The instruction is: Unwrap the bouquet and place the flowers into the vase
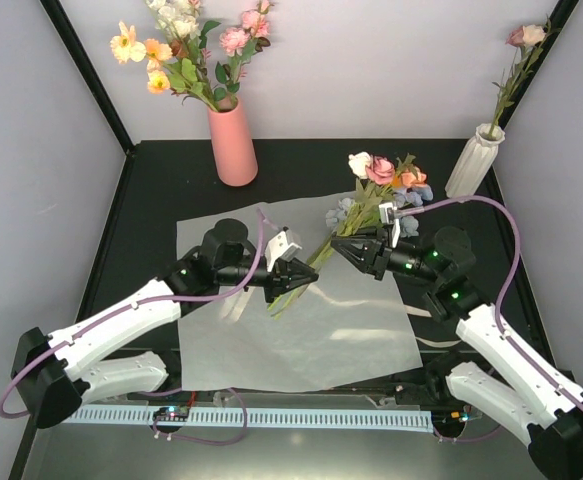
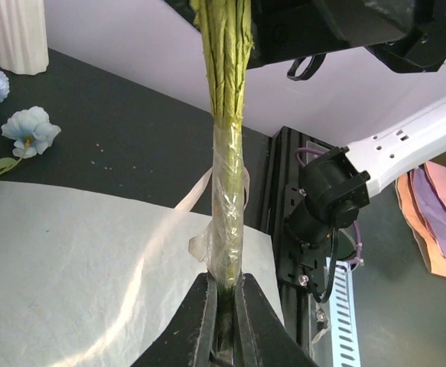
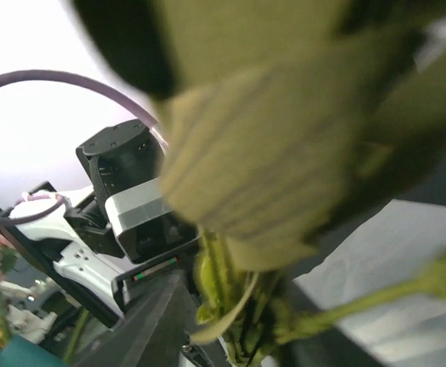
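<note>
From above, the left gripper [image 1: 296, 283] held the flowers [image 1: 376, 190] by their stems [image 1: 323, 252] over the paper [image 1: 311, 340], with the right gripper [image 1: 351, 250] close beside it. The vase [image 1: 474, 160] stood at the back right.

In the left wrist view, the fingers [image 2: 198, 329] pinched the stems tight.

In the right wrist view, blurry leaves [image 3: 268, 153] filled much of the picture, so I could not tell its grip.

**Nothing to Read**

No words, numbers or signs can be read in any view. A thin strip [image 3: 155, 269] on the dark block behind the left fingers [image 2: 196, 336] shows little red and green marks. They are too blurry to make out. A tiny board [image 1: 176, 410] at the near edge of the desk [image 1: 151, 200] has small lights, but it is too small to show any writing.
</note>
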Controlling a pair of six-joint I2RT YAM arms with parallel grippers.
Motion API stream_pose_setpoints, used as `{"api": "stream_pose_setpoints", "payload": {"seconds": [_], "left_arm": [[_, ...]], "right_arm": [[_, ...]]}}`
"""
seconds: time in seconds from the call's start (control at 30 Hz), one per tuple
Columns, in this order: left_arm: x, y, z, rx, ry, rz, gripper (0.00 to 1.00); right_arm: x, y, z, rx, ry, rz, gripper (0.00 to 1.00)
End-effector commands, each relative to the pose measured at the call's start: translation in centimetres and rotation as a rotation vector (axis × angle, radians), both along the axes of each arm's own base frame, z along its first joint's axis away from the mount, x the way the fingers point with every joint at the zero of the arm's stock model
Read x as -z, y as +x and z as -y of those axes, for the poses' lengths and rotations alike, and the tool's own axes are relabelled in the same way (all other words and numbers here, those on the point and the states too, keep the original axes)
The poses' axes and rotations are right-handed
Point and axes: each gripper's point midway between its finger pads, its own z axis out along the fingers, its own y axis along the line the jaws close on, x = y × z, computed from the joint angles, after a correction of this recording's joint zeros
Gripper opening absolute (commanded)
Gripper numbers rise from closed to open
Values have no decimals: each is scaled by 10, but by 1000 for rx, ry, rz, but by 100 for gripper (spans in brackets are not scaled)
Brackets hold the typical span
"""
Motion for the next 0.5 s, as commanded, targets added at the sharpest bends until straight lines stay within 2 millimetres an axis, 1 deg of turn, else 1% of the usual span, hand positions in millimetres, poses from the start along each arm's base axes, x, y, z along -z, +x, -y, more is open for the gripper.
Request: {"api": "stream_pose_setpoints", "payload": {"seconds": [0.0,0.1,0.13,0.2,0.27,0.37,0.4,0.43,0.47], "left_arm": [[-18,-6,0,24,-34,66,2],[-17,-3,-3,-3,-23,76,2],[-16,-1,-3,-16,-19,80,3],[-16,2,-6,-42,-10,86,19],[-17,5,-9,-66,7,95,48],[-17,8,-17,-106,44,114,77],[-17,9,-21,-122,58,122,89],[-16,9,-25,-137,74,132,96],[-17,10,-31,-162,88,144,99]], "right_arm": [[-17,-1,-1,10,12,49,20],[-17,-2,-1,14,-4,44,3],[-16,-2,0,17,-10,44,2],[-16,-2,1,30,-19,47,2],[-16,-1,3,48,-32,56,2],[-18,6,9,114,-74,78,2],[-19,10,12,149,-92,90,2],[-18,15,15,187,-117,95,2],[-20,20,19,229,-143,108,2]]}}
